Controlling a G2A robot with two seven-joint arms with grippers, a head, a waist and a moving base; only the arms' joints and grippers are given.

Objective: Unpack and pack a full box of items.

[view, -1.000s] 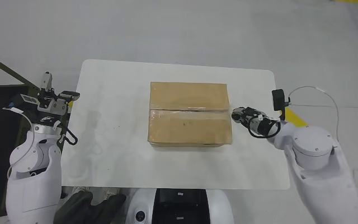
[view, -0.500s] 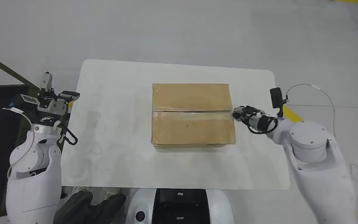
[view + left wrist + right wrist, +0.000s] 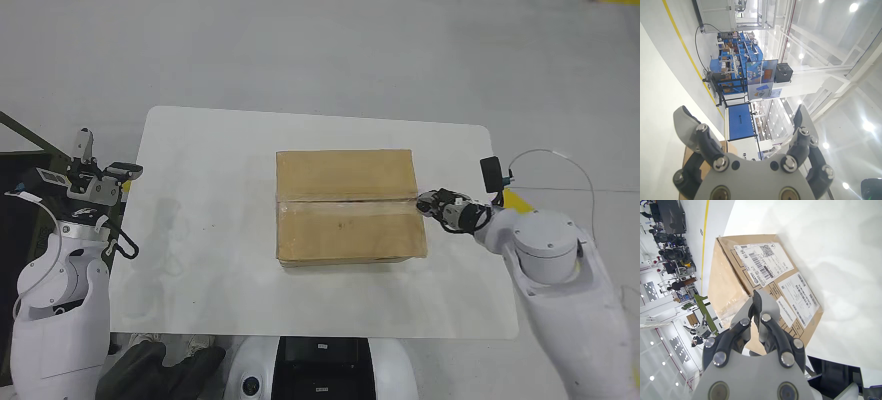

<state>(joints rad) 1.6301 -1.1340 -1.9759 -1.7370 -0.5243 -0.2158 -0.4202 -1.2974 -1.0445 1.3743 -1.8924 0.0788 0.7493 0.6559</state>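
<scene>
A closed brown cardboard box [image 3: 350,205] sits on the white rectangular table [image 3: 200,150] with rounded corners, a little right of the centre of the top view. Its long sides run across the frame. The two top flaps meet in a seam that runs the length of the box, and a strip of clear glossy tape [image 3: 345,199] covers it. The right wrist view shows the box's end face, which carries several white printed shipping labels [image 3: 762,262], and the tape shines on the top face beside it.

The right gripper [image 3: 424,203] is at the right end of the box, level with the taped seam and touching the upper edge of that end. In the right wrist view its two fingers [image 3: 757,306] are pressed flat together with no gap between them, and their tips are against the box's top edge, where the tape folds over. I cannot tell whether a thin edge of tape or cardboard is pinched between them. The right arm comes in from the lower right of the top view.

The left gripper [image 3: 740,109] is spread wide with nothing between its fingers. In the top view it is at the far left of the frame, just off the table's left edge and well apart from the box.
</scene>
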